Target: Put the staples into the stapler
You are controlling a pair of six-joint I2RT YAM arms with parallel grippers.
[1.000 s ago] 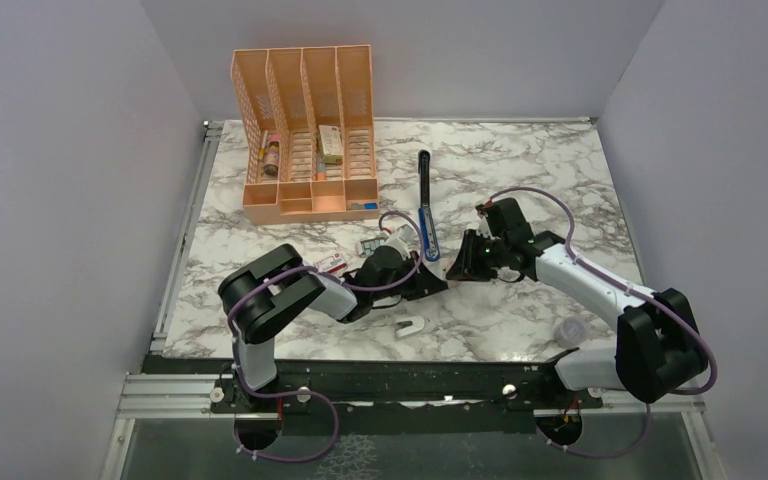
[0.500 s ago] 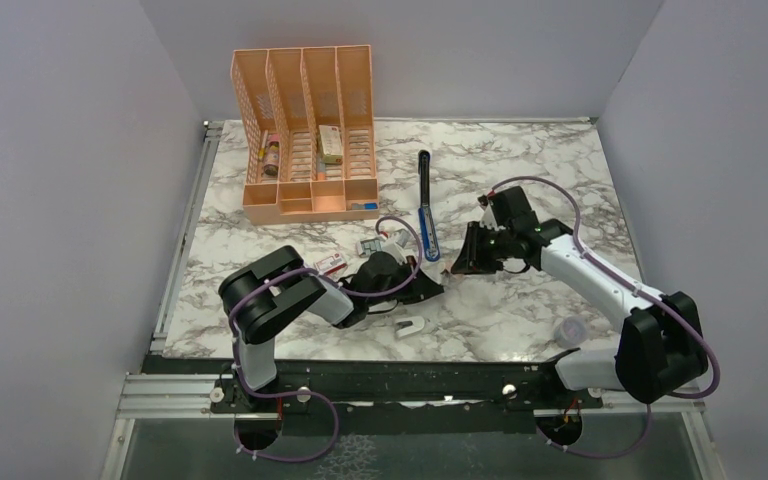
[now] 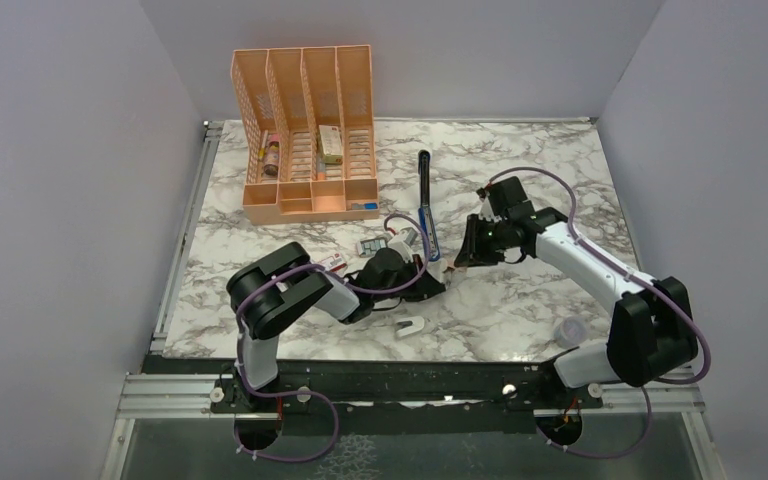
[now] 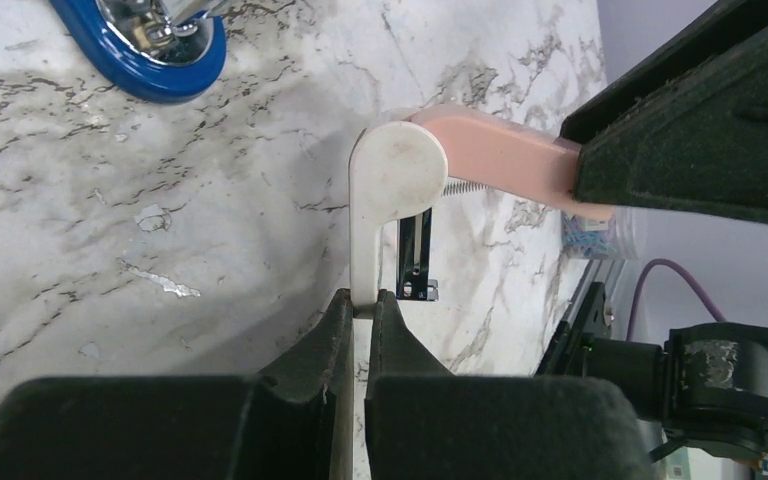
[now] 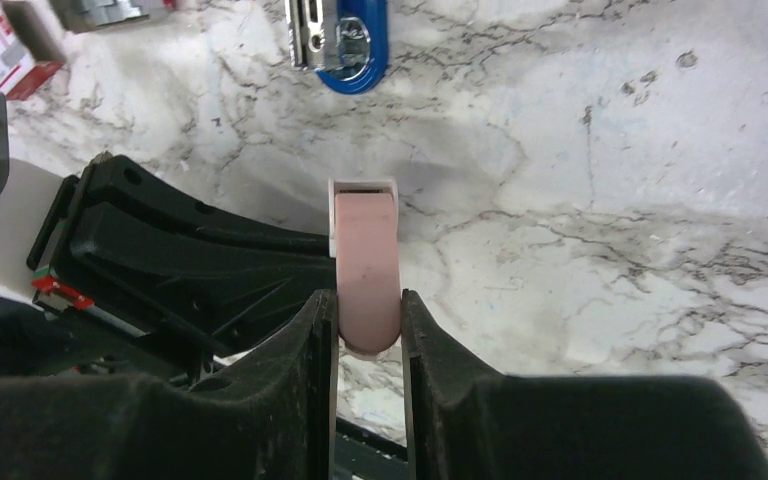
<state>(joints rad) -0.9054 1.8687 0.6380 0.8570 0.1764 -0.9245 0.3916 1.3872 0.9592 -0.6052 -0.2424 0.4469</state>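
The tabletop (image 4: 110, 230) looks like glossy white-grey marble. At the upper edge, the stapler (image 5: 355, 78) is glossy blue plastic with shiny metal. The pink-and-white piece (image 5: 365, 265) is smooth, matt plastic. The right tool (image 5: 368, 305) is matt black and faintly grainy.

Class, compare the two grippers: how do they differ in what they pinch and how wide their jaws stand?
The left gripper pinches the thin white arm, jaws almost touching; the right gripper clamps the thicker pink arm, jaws wider apart. The left gripper reaches in from the left, the right gripper from the right. Both are shut on the same hinged piece, near the blue stapler.
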